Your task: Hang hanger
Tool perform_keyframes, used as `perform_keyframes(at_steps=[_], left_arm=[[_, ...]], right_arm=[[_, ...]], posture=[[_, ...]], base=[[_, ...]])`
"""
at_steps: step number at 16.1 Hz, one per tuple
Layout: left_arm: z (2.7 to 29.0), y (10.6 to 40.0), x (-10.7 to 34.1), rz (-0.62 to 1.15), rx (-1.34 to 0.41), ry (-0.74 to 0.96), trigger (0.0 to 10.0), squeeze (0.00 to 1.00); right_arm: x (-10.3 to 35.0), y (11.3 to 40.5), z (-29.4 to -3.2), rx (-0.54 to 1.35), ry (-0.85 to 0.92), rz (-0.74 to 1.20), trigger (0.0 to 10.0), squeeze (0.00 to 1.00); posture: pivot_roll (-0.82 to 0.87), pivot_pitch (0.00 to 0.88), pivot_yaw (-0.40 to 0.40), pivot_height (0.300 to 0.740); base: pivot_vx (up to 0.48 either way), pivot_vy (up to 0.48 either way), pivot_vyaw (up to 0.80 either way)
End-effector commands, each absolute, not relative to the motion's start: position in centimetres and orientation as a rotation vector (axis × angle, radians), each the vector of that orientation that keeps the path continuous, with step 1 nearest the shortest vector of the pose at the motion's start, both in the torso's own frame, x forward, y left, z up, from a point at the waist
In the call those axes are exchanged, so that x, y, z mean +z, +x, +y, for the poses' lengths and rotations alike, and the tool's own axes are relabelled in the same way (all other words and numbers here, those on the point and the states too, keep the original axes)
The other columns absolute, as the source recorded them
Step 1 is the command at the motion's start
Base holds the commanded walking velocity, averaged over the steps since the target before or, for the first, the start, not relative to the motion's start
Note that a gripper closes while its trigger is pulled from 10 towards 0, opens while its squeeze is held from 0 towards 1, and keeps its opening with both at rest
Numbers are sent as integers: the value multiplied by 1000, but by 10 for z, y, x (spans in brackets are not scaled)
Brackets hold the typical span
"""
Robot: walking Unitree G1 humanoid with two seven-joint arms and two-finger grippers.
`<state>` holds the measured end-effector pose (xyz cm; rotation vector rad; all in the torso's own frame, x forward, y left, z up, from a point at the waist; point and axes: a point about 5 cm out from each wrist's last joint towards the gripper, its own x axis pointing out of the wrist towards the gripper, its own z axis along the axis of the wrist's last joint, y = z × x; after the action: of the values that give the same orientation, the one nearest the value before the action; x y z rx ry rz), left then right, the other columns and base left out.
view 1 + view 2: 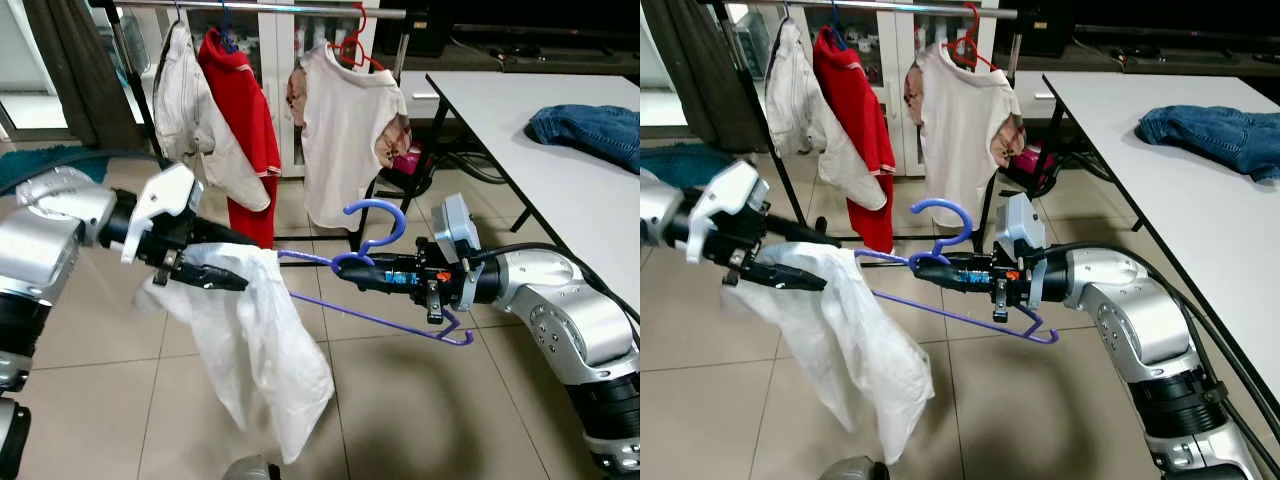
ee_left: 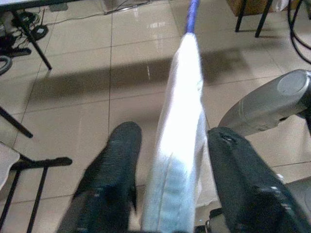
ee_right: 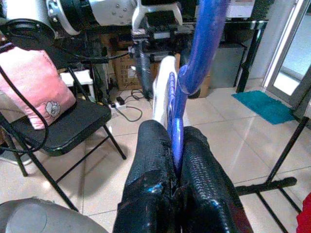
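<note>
**Midair, only the right pincer on the hanger**

Right pincer (image 1: 345,268) is pinched on the purple hanger (image 1: 380,315) at its neck, below the hook. Left pincer (image 1: 235,281) has fingers spread either side of the white garment (image 1: 255,350) draped over the hanger's far end, before the clothes rack (image 1: 280,8).

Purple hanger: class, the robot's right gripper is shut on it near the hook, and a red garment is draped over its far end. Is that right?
One error: the garment on the purple hanger is white, not red, as the left eye view shows. The right gripper is indeed shut on it near the hook.
</note>
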<state>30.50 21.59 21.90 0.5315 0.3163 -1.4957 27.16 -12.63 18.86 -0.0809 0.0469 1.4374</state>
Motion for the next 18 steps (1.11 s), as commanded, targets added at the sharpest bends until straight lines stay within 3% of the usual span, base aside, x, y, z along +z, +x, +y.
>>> perform_keyframes(at_steps=[1, 18], left_arm=[[211, 308, 227, 272, -1503, 550, 0, 0], [202, 310, 227, 294, -1538, 563, 0, 0]], right_arm=[[194, 269, -126, 1452, -97, 9, 10000, 0], [195, 270, -124, 1476, -96, 6, 10000, 0]], posture=[[13, 0, 9, 740], [16, 0, 4, 740]], base=[[0, 0, 0], [0, 0, 0]])
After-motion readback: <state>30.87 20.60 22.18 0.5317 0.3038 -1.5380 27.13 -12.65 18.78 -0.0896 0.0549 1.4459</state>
